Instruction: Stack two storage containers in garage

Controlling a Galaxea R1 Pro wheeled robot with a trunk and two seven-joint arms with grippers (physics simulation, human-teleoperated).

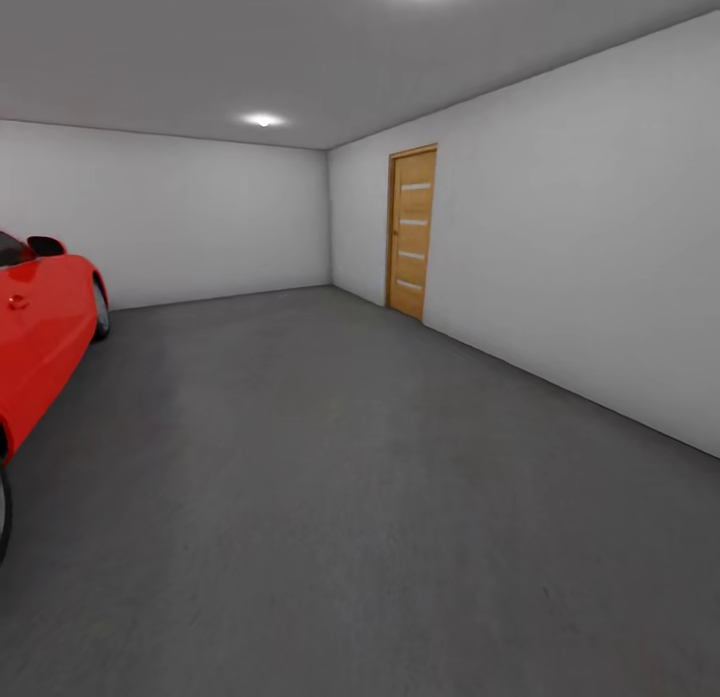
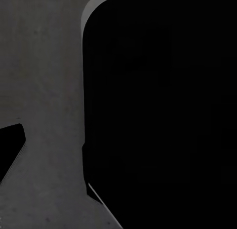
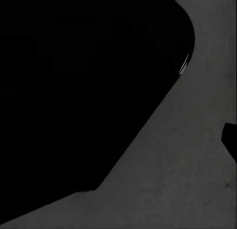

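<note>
Storage containers, 2 thin-walled bins, lie outside these views; judged light but flexible, best gripped at opposite rims. Garage floor [image 1: 350, 497] lies beneath a dark body beside each pincer. Pincer state cannot be told. Red car [image 1: 40, 327] and wooden door [image 1: 412, 232] noted.

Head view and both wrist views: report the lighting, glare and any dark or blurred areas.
Head view: two ceiling lights bloom into soft glare, the white walls are evenly lit, the red car carries a glossy sheen, and the render is slightly soft. Left wrist view: a black unlit mass covers much of the frame over dim grey floor. Right wrist view: similar black mass, with one thin bright highlight along its edge.
</note>
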